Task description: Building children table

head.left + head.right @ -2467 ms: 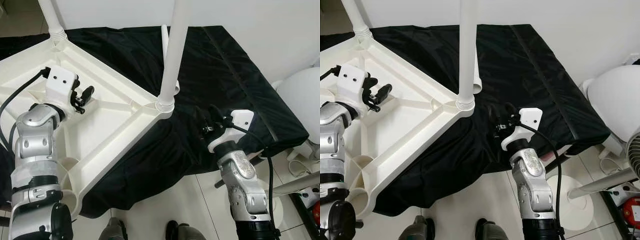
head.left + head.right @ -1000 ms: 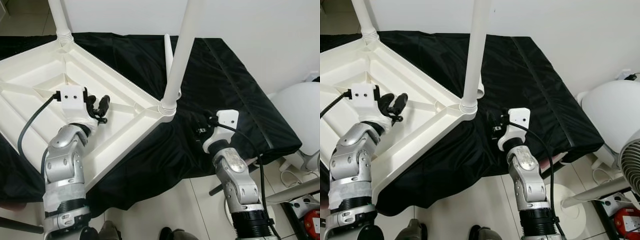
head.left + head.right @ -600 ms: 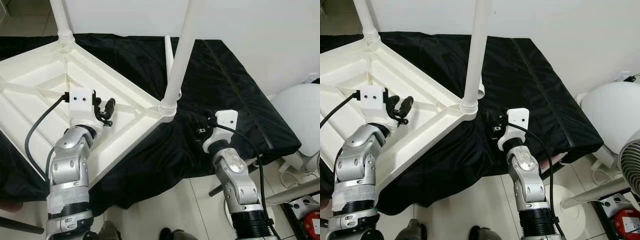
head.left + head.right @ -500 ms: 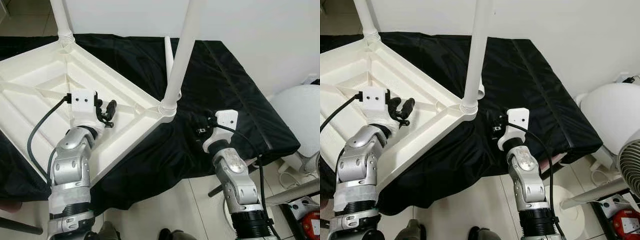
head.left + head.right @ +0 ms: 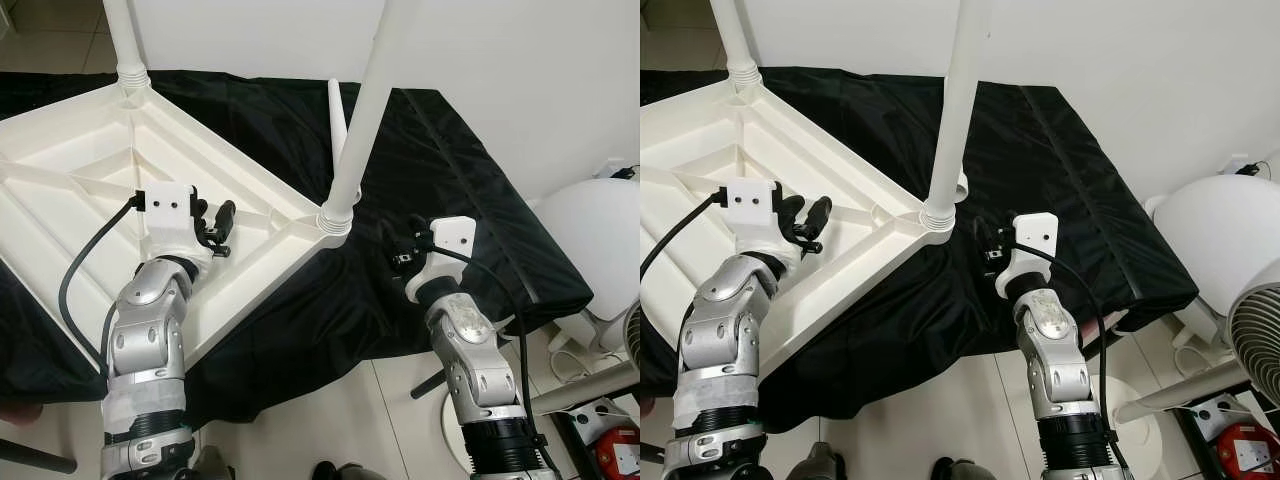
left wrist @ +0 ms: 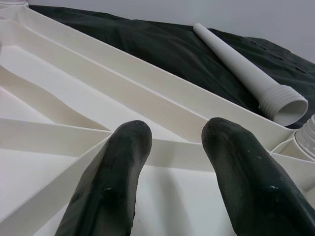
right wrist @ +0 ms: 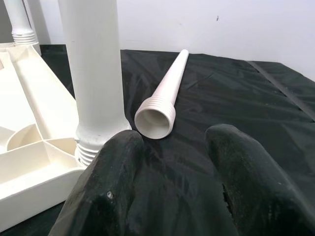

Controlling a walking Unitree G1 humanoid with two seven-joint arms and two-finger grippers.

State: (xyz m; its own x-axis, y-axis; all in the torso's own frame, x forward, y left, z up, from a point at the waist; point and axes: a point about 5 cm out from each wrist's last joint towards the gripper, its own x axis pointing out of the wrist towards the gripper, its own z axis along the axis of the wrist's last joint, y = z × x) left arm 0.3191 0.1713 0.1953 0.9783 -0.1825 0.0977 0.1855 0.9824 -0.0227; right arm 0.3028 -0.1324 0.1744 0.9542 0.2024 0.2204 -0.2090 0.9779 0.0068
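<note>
Right wrist view: right gripper (image 7: 170,172), fingers wide and empty, faces the loose leg (image 7: 162,93); left gripper (image 6: 172,162), fingers wide, hovers over the upturned tabletop (image 5: 70,190), empty.

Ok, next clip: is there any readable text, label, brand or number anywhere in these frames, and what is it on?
None is readable.
The upturned white tabletop, its two fitted legs and the loose leg on the black cloth are plain.
The left gripper and right gripper carry no visible marking.
A red object with a small white sticker sits by the floor; any print on it is too small to read.
</note>
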